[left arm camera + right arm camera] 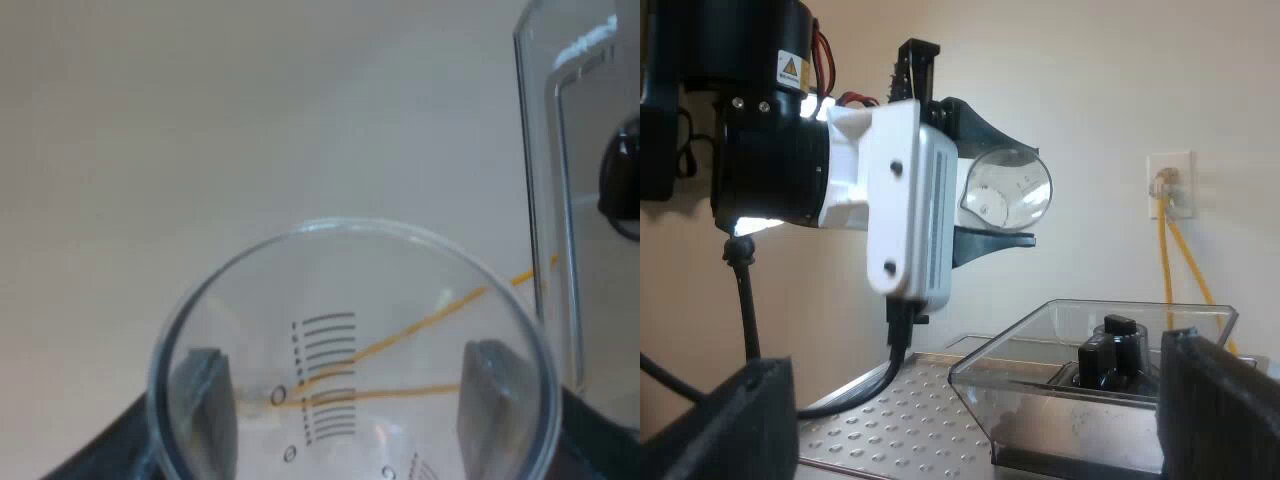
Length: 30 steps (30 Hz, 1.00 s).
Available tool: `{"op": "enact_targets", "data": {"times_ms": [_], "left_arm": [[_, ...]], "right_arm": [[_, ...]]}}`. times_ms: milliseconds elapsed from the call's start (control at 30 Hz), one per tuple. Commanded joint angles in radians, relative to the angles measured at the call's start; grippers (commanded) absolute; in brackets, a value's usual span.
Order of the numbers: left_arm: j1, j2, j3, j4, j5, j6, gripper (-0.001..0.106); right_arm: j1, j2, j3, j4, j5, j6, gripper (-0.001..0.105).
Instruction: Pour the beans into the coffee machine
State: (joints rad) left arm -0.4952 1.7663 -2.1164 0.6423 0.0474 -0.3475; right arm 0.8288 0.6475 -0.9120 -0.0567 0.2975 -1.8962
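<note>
My left gripper (350, 400) is shut on the clear measuring glass (400, 290), its two fingers (205, 405) pressing the glass from opposite sides. I look through the glass and see printed scale marks and no beans. In the right wrist view the left gripper (1030, 195) holds the glass (1005, 190) tipped on its side, high above the clear bean hopper (1060, 340). The hopper's wall (560, 200) stands close beside the glass. My right gripper (975, 410) is open, its fingers wide apart, low beside the hopper with nothing between them.
A black knob (1110, 350) sits inside the hopper. The machine's perforated metal top (890, 410) lies under the left arm. A wall outlet (1168, 185) with a yellow cable hangs on the plain wall behind.
</note>
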Motion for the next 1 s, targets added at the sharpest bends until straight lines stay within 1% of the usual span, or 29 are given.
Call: {"op": "enact_targets", "data": {"times_ms": [33,67,100,133,167,200,267,300,400,433,467,533,667,700,767,833,900,1000], "left_arm": [[-0.002,-0.032,-0.005,-0.012,-0.002,-0.35,0.028],[-0.002,-0.038,-0.005,-0.012,-0.018,-0.457,0.028],[-0.002,-0.044,-0.005,-0.012,-0.034,-0.522,0.028],[-0.002,-0.055,-0.005,-0.01,-0.061,-0.617,0.028],[-0.002,-0.06,-0.005,-0.006,-0.069,-0.638,0.028],[-0.002,-0.071,-0.005,0.008,-0.086,-0.694,0.028],[-0.002,-0.088,-0.005,0.042,-0.104,-0.729,0.028],[-0.002,-0.099,-0.005,0.066,-0.106,-0.75,0.028],[-0.002,-0.126,-0.005,0.119,-0.105,-0.851,0.028],[-0.002,-0.139,-0.005,0.153,-0.105,-0.886,0.028],[-0.002,-0.145,-0.005,0.173,-0.105,-0.896,0.028],[-0.002,-0.164,-0.005,0.251,-0.099,-0.956,0.028],[-0.002,-0.187,-0.005,0.347,-0.095,-0.98,0.028],[-0.002,-0.193,-0.005,0.362,-0.095,-0.98,0.028],[-0.002,-0.209,-0.005,0.385,-0.095,-0.997,0.028],[-0.002,-0.231,-0.004,0.41,-0.095,-1.05,0.028],[-0.002,-0.246,-0.004,0.43,-0.095,-1.071,0.028],[-0.002,-0.272,0.003,0.444,-0.095,-1.071,0.028]], "right_arm": [[0.002,-0.01,-0.007,-0.006,-0.011,-0.008,0.079],[0.002,-0.01,-0.007,-0.006,-0.014,-0.008,0.079],[0.002,-0.01,-0.007,-0.006,-0.024,-0.008,0.079],[0.002,-0.01,-0.007,-0.006,-0.035,-0.008,0.079],[0.002,-0.01,-0.007,-0.006,-0.042,-0.008,0.079],[0.002,-0.01,-0.007,-0.006,-0.055,-0.008,0.079],[0.002,-0.01,-0.007,-0.006,-0.079,-0.012,0.079],[0.002,-0.01,-0.007,-0.006,-0.096,-0.011,0.079],[0.002,-0.01,-0.007,-0.006,-0.145,-0.011,0.079],[0.002,-0.01,-0.007,-0.006,-0.166,-0.011,0.079],[0.002,-0.01,-0.007,-0.006,-0.176,-0.011,0.079],[0.002,-0.01,-0.009,-0.004,-0.201,-0.008,0.079],[0.002,-0.01,-0.017,0.023,-0.21,-0.008,0.079],[0.002,-0.01,-0.048,0.131,-0.248,-0.008,0.079],[0.002,-0.01,-0.065,0.198,-0.282,-0.008,0.079],[0.002,-0.01,-0.085,0.256,-0.309,-0.008,0.079],[0.002,-0.01,-0.099,0.289,-0.327,-0.008,0.079],[0.002,-0.01,-0.104,0.314,-0.356,-0.008,0.079]]}}
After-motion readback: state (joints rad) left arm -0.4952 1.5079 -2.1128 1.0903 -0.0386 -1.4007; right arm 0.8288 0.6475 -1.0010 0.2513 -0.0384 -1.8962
